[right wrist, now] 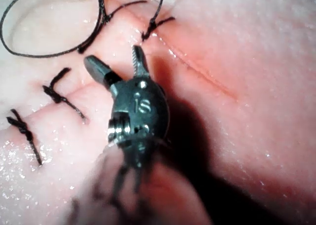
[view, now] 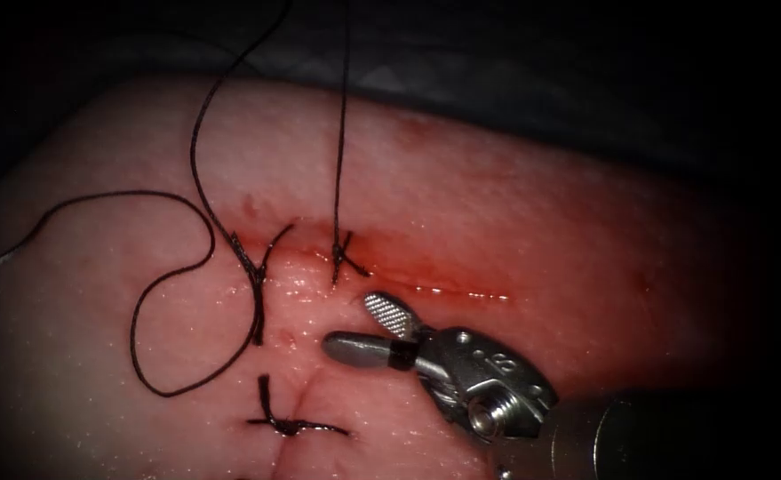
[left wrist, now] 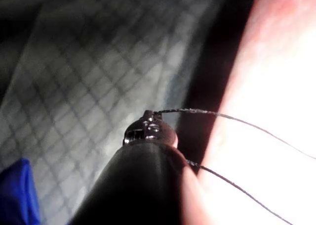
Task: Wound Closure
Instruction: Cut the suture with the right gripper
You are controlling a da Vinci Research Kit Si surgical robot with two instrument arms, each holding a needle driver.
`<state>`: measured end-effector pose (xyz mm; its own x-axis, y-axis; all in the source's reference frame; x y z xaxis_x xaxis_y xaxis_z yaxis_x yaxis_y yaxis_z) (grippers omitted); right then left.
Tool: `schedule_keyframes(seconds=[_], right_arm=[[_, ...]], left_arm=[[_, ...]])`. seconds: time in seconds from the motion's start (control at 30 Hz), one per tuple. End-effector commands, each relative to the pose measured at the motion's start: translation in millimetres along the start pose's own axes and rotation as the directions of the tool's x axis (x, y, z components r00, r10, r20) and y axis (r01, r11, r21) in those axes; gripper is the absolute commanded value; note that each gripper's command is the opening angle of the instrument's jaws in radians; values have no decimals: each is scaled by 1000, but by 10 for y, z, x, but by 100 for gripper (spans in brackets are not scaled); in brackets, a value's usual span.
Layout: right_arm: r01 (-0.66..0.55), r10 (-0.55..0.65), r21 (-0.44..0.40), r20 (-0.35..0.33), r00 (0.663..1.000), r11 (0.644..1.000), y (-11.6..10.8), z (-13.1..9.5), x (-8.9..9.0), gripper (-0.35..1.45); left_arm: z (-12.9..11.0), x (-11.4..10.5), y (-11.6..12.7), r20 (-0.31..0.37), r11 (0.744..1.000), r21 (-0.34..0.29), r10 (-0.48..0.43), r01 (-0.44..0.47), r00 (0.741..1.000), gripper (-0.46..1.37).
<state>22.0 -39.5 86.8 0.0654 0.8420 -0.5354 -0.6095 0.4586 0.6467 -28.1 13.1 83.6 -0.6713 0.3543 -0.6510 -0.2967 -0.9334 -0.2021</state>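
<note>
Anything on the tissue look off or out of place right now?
Nothing damaged. The thread lies in a slack loop left of the cut, with red fluid along the cut. The right hand hovers open, holding nothing. The left hand holds thread.

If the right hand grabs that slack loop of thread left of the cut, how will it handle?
Probably floppy: the thread lies in loose curves on the tissue, so it should drape rather than hold shape. Likely light. The tissue glistens, so the thread may be slippery. The right hand is open, holding nothing.
</note>
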Motion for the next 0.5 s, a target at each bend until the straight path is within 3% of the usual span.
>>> schedule_keyframes(seconds=[0.03,0.23,0.37,0.5], right_arm=[[25,-26,-17,-4,1000,1000,2,-1,1,112],[71,-75,-72,-62,995,995,4,-1,9,122],[69,-76,-81,-87,993,994,8,5,19,107],[66,-73,-84,-91,993,994,12,16,23,108]], left_arm=[[-1,1,0,0,1000,-2,-2,2,1000,-35],[-18,9,3,-5,1000,8,-3,3,1000,-35],[-31,20,4,-10,1000,13,2,-2,1000,-35],[-38,30,6,-13,1000,16,15,-15,1000,-35]])
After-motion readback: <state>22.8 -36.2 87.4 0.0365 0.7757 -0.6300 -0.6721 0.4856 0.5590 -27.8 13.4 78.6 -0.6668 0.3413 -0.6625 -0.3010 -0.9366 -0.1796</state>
